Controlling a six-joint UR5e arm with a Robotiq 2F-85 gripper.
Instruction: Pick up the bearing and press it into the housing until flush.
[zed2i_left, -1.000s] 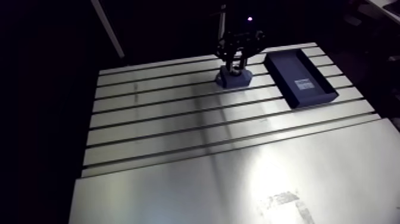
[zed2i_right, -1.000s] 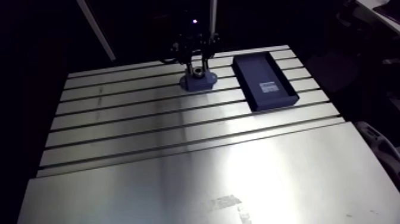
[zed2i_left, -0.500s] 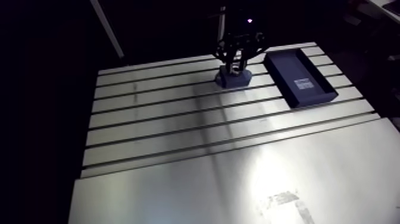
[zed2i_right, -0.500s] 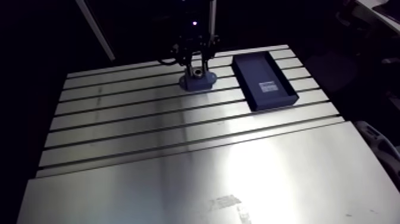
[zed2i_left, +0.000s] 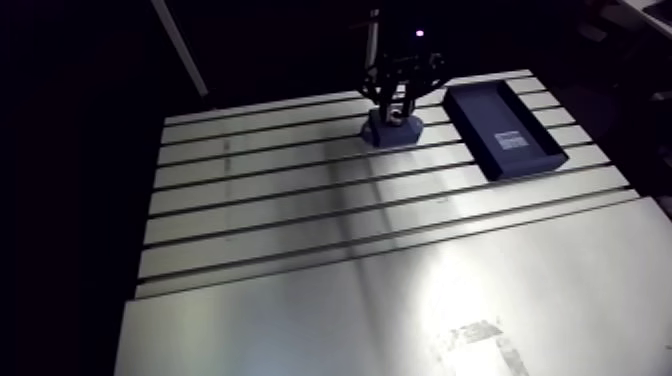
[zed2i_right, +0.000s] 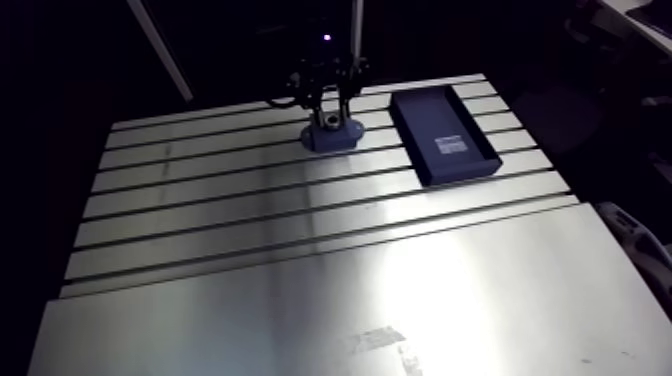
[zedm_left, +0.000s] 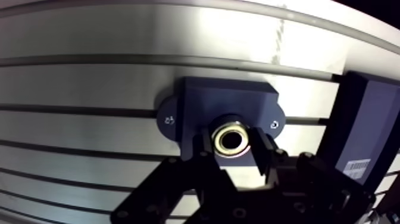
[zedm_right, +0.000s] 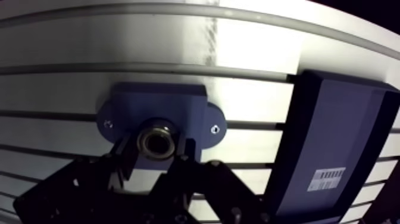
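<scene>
Bearing (zedm_left: 231, 139) sits between the fingers (zedm_left: 263, 156) of the gripper (zedm_left: 233, 146) — jaws closed onto its outer ring, one pad on each side, only a narrow gap between them. Right behind it is the housing (zedm_left: 221, 102), a dark blue block with two ears. The ring lines up with the bore, its axis pointing straight into the block. I can't tell from the wrist view whether it's part-way in or only resting at the mouth, and I can't read flush either way. In the arm view the gripper stands over the housing at upper centre of the frame, on the slotted table (zed2i_left: 300, 240). Dark tray (zed2i_left: 505, 130) lies to the right of it, apart. My read: next move is a straight push down — no sideways correction.
</scene>
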